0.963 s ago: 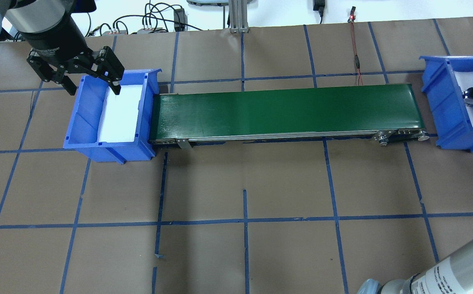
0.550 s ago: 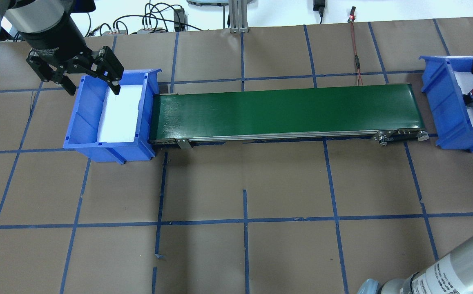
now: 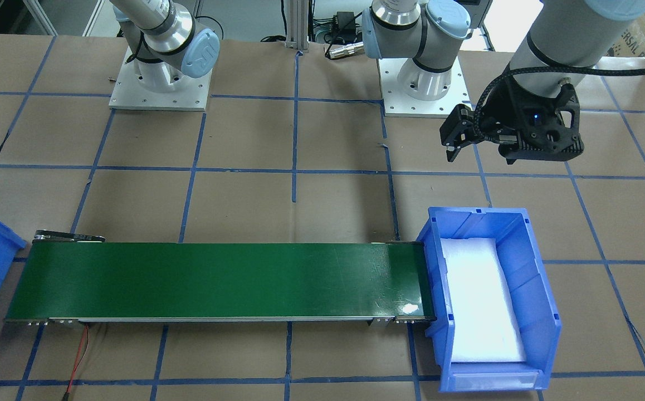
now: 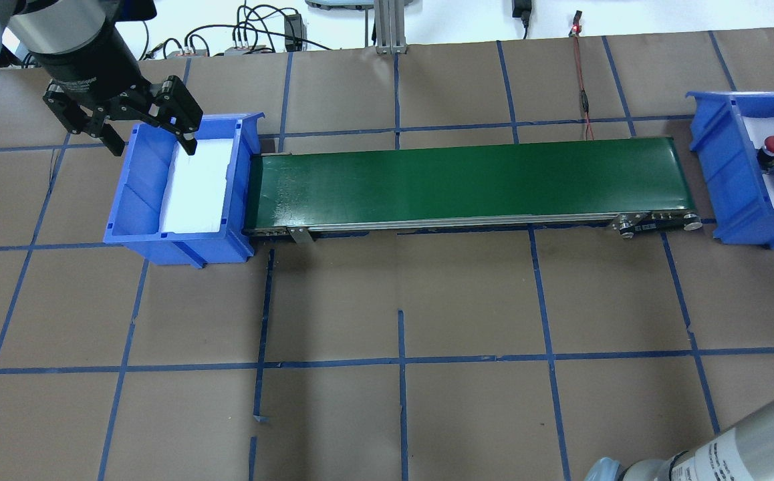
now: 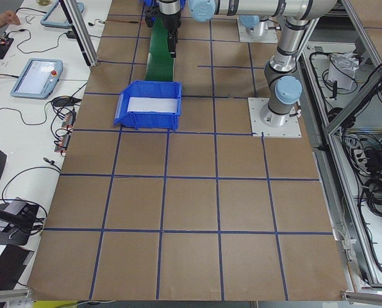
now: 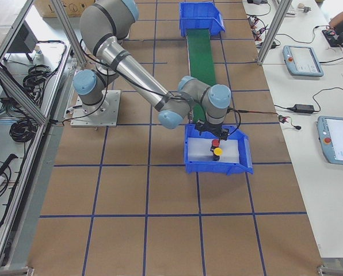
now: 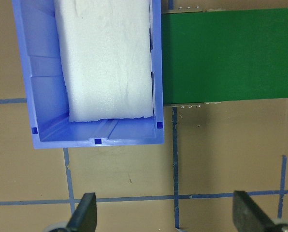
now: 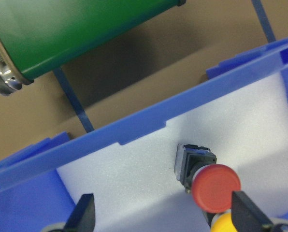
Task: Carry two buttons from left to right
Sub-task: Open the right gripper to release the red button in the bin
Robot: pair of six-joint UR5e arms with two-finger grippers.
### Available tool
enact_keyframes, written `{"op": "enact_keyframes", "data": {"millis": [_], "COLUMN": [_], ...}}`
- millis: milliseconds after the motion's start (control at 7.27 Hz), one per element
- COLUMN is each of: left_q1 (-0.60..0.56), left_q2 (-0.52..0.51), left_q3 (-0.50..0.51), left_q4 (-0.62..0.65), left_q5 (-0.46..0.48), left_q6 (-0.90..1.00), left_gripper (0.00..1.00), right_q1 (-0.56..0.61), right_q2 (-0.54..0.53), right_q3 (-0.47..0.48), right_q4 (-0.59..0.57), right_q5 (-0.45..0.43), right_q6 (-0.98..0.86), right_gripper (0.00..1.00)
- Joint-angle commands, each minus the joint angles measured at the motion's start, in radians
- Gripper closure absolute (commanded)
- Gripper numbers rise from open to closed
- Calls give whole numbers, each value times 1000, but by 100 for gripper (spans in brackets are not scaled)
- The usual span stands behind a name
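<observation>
The red-capped push button (image 8: 215,187) and the yellow-capped push button (image 8: 225,224) sit side by side in the blue plastic bin (image 8: 134,128) on the right, so transport looks done. The right gripper (image 8: 164,215) and the left gripper (image 7: 165,216) are wide apart, holding nothing.

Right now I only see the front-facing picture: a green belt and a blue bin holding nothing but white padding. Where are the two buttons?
Observer: The red button and the yellow button sit in the right blue bin, which your view mostly cuts off.
Operator: Is a claw gripping either one?
Observer: No. The right claw hangs over them with its fingers spread wide, gripping nothing.
Operator: How do they lie in there?
Observer: Side by side on the white foam, with the red one nearer the belt. I cannot tell whether they touch.
</observation>
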Motion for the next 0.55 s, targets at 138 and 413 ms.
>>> {"op": "enact_keyframes", "data": {"millis": [138, 413], "left_q1": [0, 0], "left_q2": [0, 0], "left_q3": [0, 0], "left_q4": [0, 1], "left_q5": [0, -2], "left_q6": [0, 1], "left_gripper": [0, 0], "right_q1": [38, 161], "right_q2": [-69, -152], "right_q3": [-29, -116], "right_q4": [132, 308], "right_q5": [6, -8], "right_q6": [3, 118], "right_gripper": [0, 0]}}
